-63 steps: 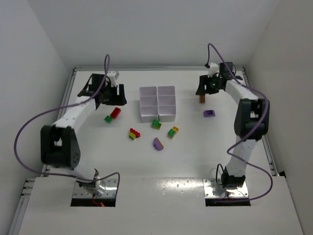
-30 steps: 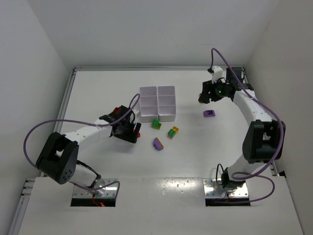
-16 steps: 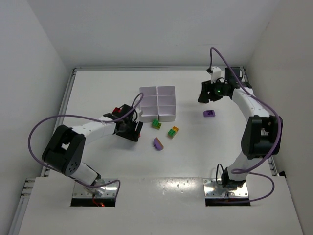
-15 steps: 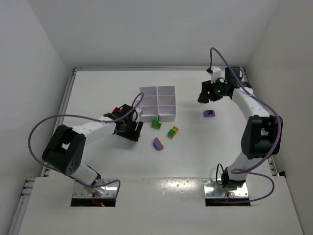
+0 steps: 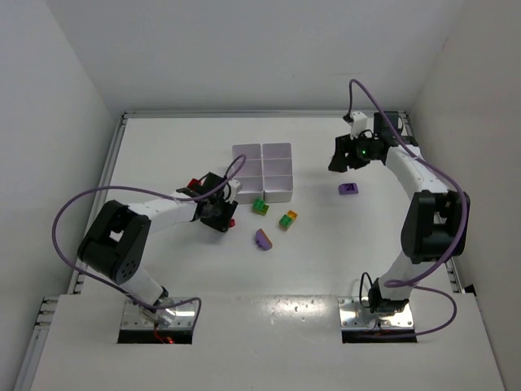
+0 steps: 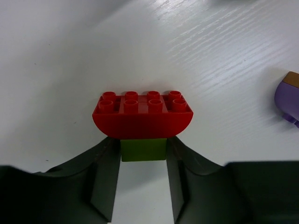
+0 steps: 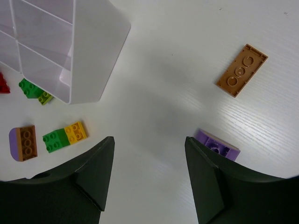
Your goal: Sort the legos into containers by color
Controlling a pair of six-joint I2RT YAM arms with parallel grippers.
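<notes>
The left gripper (image 6: 143, 142) sits low over the white table (image 6: 224, 42). Its two dark fingers (image 6: 105, 172) press against opposite sides of a small lime-green plastic brick (image 6: 144, 150), so it is clamped on that brick. Just past the fingertips, a wider red plastic brick with eight studs and rounded ends (image 6: 142, 116) is joined to the lime-green one, and the two make one clump. Further ahead and off to this gripper's right lies a purple rounded brick with an orange-brown cap (image 6: 286, 98). It is well apart from the clump and cut off by the picture's edge.

The right gripper (image 7: 148, 140) hangs above the table with its jaws spread wide over bare surface, holding nothing. A purple studded brick (image 7: 217, 145) lies just beside its right finger (image 7: 208, 186), partly hidden by it. Ahead and to the right of that finger, a flat orange-brown plate (image 7: 242, 70) lies alone. Left of the left finger is a green and yellow joined pair (image 7: 65, 134), with the purple rounded brick further left again. Ahead and to the left of the gripper stands the white plastic tray with square compartments (image 7: 93, 42). A green and lime clump (image 7: 32, 90) lies on the table just outside the tray's near wall, close to its corner.
</notes>
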